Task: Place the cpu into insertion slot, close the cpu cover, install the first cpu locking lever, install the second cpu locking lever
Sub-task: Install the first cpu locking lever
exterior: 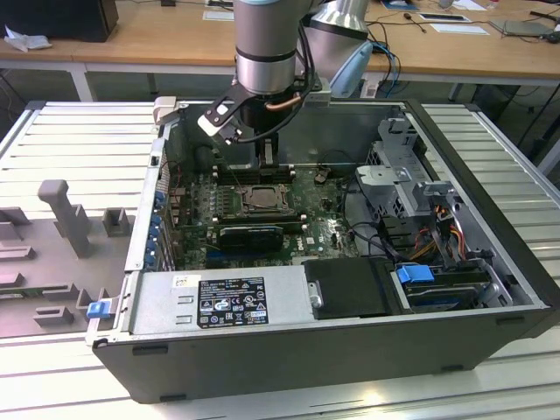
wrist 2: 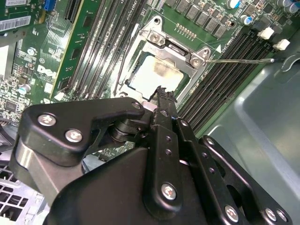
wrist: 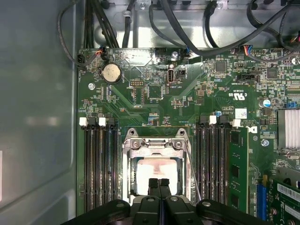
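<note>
**Jaws pressed together over the seated cpu**

Jaws fill the near edge of both wrist views, black and pressed together with no gap between the tips and nothing pinched. The tips sit over the near edge of the cpu [wrist: 157, 171], and I cannot tell whether they touch it.

The cpu lies flat in the slot [exterior: 261, 199], its pale metal top showing through the square window of the cover [wrist: 154, 145]. The cover lies down around the chip, with its hinge bar on the far side from the jaws. In the second wrist view the cpu [wrist 2: 157, 75] shows a dark smudge near one edge, and the cover [wrist 2: 187, 51] frames it on all sides.

One thin wire lever [wrist 2: 239, 60] reaches out from a corner of the cover across the memory slots toward the case wall. In the first wrist view a lever [wrist: 193, 171] runs along one side of the slot. Black memory slots [wrist: 101, 164] flank the slot on both sides, and a green memory stick [wrist: 239, 168] stands in the outer one.

In the exterior view the arm [exterior: 265, 44] comes straight down into the open case [exterior: 262, 363], which lies on its side on a ribbed metal worktop [exterior: 70, 140].
</note>
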